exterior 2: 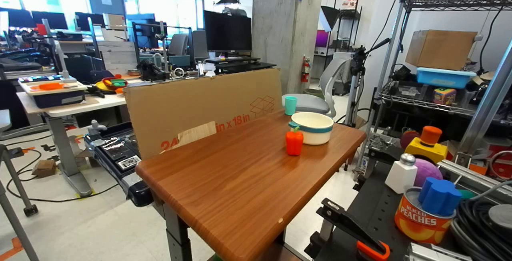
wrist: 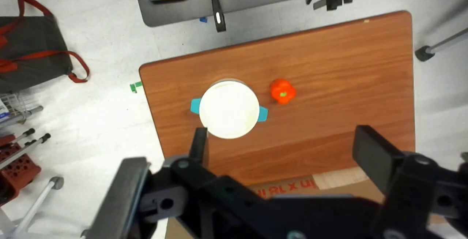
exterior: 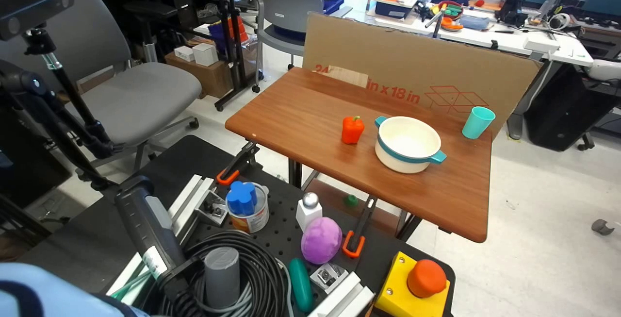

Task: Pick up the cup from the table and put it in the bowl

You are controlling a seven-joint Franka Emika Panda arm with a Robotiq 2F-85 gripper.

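Note:
The teal cup point(exterior: 478, 123) stands upright on the wooden table near a corner, beside the cardboard sheet. It also shows in an exterior view point(exterior 2: 291, 105) behind the bowl. In the wrist view the cup does not show. The white bowl point(exterior: 400, 160) with teal band and handles stands on the table in both exterior views point(exterior 2: 318, 138). It also shows in the wrist view point(wrist: 229, 109), and its inside looks bare. My gripper point(wrist: 283, 133) is open and empty, high above the table. The gripper is out of view in both exterior views.
An orange-red bell pepper point(exterior: 352, 130) stands on the table point(exterior: 291, 113) close to the bowl. A tall cardboard sheet point(exterior: 412, 59) stands along the table's edge. A black bench with clamps, a can point(exterior 2: 424, 217) and a yellow button box point(exterior: 412, 285) stands opposite.

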